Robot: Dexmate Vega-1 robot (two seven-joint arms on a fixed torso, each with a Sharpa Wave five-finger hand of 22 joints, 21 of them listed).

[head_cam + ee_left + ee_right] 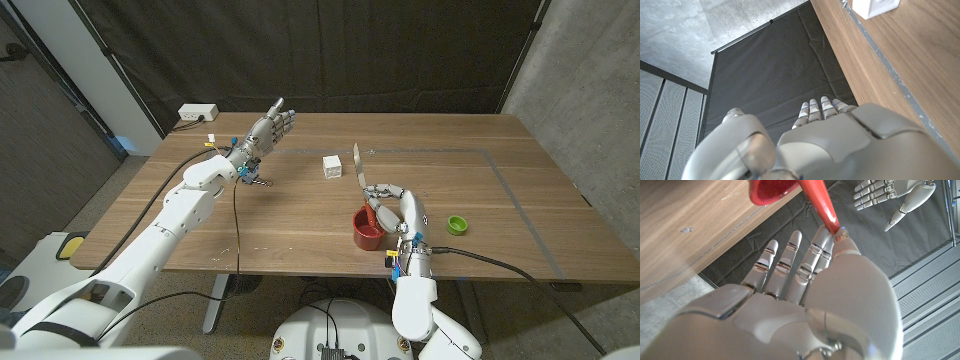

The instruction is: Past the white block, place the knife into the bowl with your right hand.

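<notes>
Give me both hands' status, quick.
Left hand: open, raised above the table, holding nothing.
Right hand: holding the red-handled knife with a silver blade over the red bowl.

A smooth, matt brown wooden table (300,210) carries a glossy red plastic-looking bowl (368,228). Just beside the bowl, the right hand (400,212) shows smooth pale grey plastic shells.

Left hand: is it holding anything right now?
No. In the head view the left hand is raised above the table with its fingers extended and nothing in them.
</notes>
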